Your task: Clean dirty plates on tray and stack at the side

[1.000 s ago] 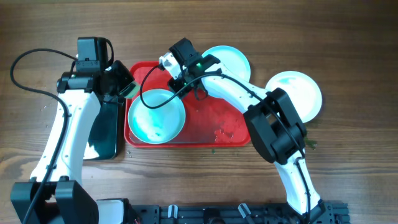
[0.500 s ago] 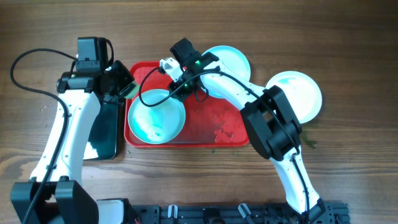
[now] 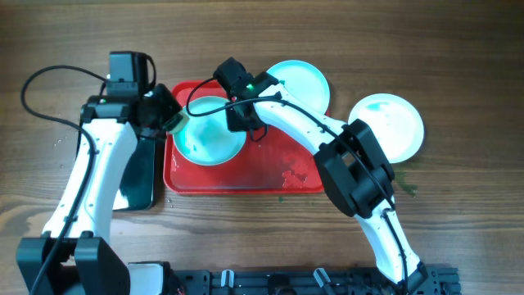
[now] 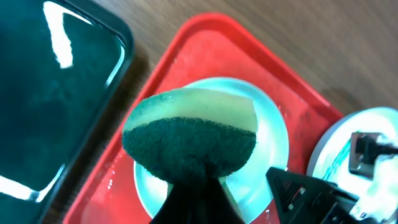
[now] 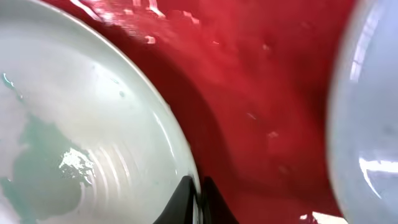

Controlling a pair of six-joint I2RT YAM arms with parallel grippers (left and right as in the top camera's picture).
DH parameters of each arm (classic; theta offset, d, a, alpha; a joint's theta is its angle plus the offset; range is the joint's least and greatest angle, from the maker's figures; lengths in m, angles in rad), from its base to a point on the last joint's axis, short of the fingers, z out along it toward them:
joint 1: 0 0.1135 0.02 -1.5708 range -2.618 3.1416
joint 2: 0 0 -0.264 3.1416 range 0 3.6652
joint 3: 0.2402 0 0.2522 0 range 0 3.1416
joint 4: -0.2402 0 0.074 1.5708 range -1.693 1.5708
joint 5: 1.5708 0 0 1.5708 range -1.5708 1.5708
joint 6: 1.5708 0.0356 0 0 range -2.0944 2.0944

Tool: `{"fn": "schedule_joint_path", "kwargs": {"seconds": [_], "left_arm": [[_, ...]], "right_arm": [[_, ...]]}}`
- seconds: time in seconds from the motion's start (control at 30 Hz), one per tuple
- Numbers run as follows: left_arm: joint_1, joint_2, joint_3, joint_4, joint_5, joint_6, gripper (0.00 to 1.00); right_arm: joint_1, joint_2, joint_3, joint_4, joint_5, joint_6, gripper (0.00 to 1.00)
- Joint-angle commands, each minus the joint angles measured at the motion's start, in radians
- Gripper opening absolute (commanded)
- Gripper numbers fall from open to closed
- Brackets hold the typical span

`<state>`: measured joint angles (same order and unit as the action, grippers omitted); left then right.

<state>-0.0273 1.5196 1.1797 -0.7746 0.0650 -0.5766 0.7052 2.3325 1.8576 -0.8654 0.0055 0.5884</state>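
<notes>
The table [image 3: 458, 49] is brown wood with a visible grain. On it lies the red tray [image 3: 278, 176], a rectangle of shiny plastic with rounded corners and a raised rim. Its floor is wet and carries some small green specks. Just beside its left side lies a black tray [image 3: 139, 176], narrow and glossy like a mirror, partly hidden under the left arm.

The first plate [image 3: 209, 139] is inside the red tray, in the left half. It is round and smooth, pale turquoise from above, with a thin wet greenish film in the middle. The second plate [image 3: 303, 82] is at the far right corner of the red tray and seems to lie partly over the rim. The third plate [image 3: 393, 123] is on the wood to the right, apart from the tray, with the right arm covering its left edge.

The sponge [image 4: 193, 134] has a rough dark green pad and a soft yellowish body. The left gripper [image 4: 196, 180] is clamped on it and holds it over the left edge of the first plate. The right gripper [image 5: 199, 193] pinches the right rim of the first plate between its two dark tips.
</notes>
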Motion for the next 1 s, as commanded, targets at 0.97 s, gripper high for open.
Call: {"fn": "schedule_joint_path", "kwargs": {"seconds": [0.97], "left_arm": [[-0.150, 0.392, -0.123, 0.095, -0.455, -0.172, 0.04]], "right_arm": [[-0.013, 0.020, -0.034, 0.053, 0.016, -0.043, 0.04]]}}
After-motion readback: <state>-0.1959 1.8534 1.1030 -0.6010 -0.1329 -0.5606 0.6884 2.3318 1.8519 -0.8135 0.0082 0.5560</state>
